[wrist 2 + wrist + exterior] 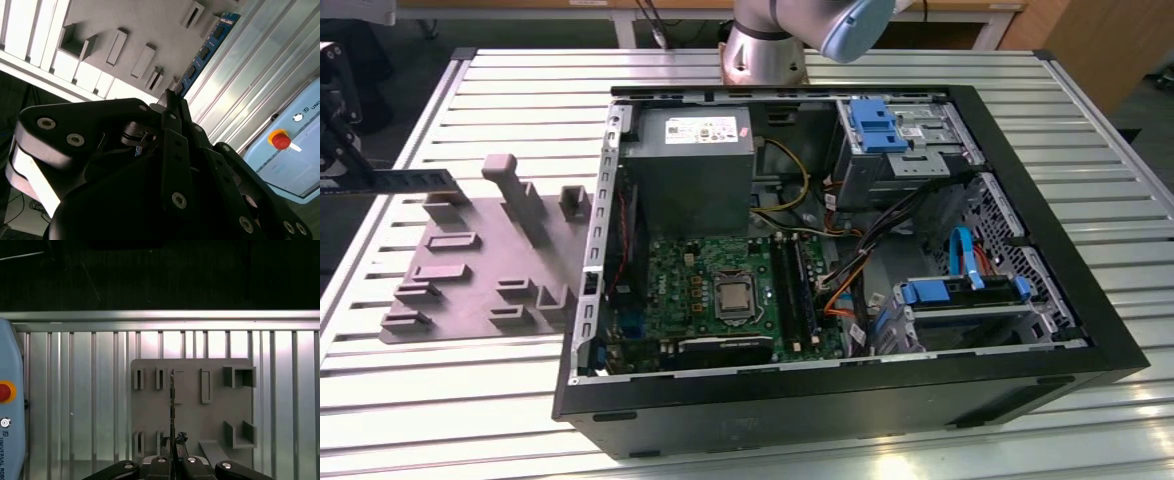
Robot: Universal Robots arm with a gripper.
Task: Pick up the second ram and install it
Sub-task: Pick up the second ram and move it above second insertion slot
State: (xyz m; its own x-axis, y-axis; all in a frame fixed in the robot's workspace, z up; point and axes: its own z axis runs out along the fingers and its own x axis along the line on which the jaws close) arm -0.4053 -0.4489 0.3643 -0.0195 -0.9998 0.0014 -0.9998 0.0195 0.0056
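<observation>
The gripper [173, 445] is clamped on 1 end of the second ram [205, 49], holding it edge-on just above the grey slotted holder [200, 422], well to the exterior view's left of the open computer case [854, 405]. Inside the case sit the green motherboard [680, 290], a grey power supply [687, 175] and 2 blue drive caddies [878, 125].

Exterior view overhead, wrist views near holder [200, 415]

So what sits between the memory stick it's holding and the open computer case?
In the exterior view, the grey slotted holder tray, with its upright post, fills the stretch between the second ram and the computer case.
</observation>
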